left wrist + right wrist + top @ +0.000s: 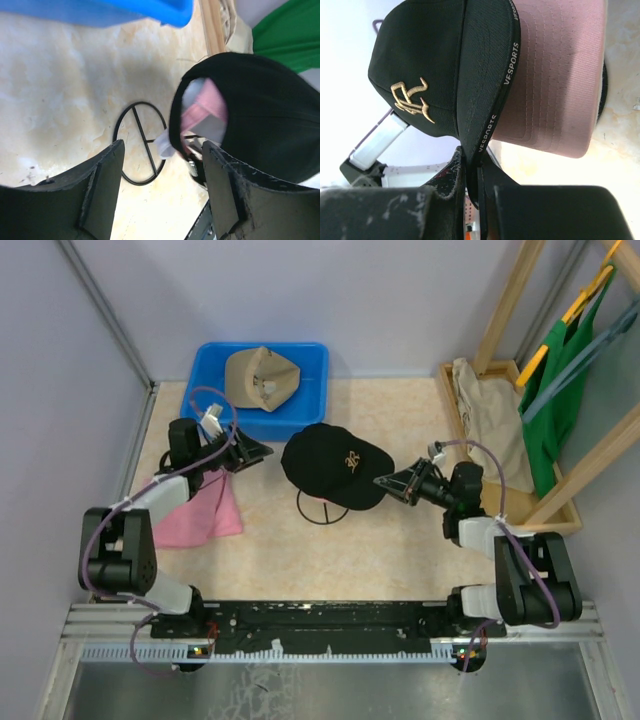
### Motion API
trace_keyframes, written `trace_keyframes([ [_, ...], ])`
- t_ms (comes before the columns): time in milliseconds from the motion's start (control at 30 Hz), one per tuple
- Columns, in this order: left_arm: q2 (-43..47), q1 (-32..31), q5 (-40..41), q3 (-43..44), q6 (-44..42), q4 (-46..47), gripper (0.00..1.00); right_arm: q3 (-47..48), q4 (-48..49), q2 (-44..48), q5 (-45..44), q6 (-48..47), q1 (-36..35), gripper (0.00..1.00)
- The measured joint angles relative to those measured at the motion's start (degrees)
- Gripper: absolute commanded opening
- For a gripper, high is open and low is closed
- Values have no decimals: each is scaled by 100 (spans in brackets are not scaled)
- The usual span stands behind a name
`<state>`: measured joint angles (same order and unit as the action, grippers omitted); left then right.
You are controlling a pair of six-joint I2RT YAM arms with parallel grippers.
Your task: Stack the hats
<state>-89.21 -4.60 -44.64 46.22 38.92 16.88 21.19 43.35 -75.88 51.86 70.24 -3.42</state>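
At desk centre: black cap over pink cap.
I see right claw clamped on its brim (left claw apart, empty).

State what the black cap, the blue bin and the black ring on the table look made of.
The black cap: matte woven fabric, visible twill weave, stitched gold logo. The blue bin: likely moulded plastic, smooth with a slight sheen. The ring: probably thin black metal wire or rod; finish unclear.
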Motion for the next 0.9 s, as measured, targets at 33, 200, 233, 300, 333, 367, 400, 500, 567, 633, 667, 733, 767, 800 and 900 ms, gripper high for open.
trace_keyframes([
  [33,201,42,92,0,-31,-116,71,-26,55,11,-74,79,-44,0],
  [200,1005,107,328,-125,-66,-348,60,-190,175,291,-743,435,-448,0],
  [233,1104,107,332,-212,-26,-328,57,-214,184,343,-857,492,-501,0],
  [300,1239,105,321,-470,50,-247,57,-247,190,433,-1073,597,-592,0],
  [333,1261,101,313,-597,92,-223,57,-245,166,468,-1163,616,-627,9],
  [367,1261,87,308,-726,140,-234,56,-245,146,505,-1250,636,-660,26],
  [400,1261,72,313,-850,166,-234,57,-240,98,542,-1325,636,-680,37],
  [500,1261,9,308,-1062,225,-247,56,-201,-426,710,-1690,455,-706,52],
  [567,1261,-20,304,-1080,240,-234,56,-138,-890,844,-1917,249,-699,55],
  [633,1261,-31,284,-1075,245,-195,56,-61,-1335,1034,-2087,17,-699,61],
  [667,1257,-48,278,-1071,249,-188,56,-24,-1578,1167,-2186,-138,-699,65],
  [733,1246,-59,262,-1067,249,-175,56,55,-1967,1421,-2337,-402,-697,77],
  [767,1244,-68,262,-1067,251,-175,56,92,-2129,1526,-2393,-518,-697,84],
  [800,1239,-79,262,-1067,256,-173,56,142,-2334,1631,-2483,-671,-697,93],
  [900,1239,-131,240,-1067,262,-173,56,225,-2745,1906,-2684,-1084,-697,99],
])
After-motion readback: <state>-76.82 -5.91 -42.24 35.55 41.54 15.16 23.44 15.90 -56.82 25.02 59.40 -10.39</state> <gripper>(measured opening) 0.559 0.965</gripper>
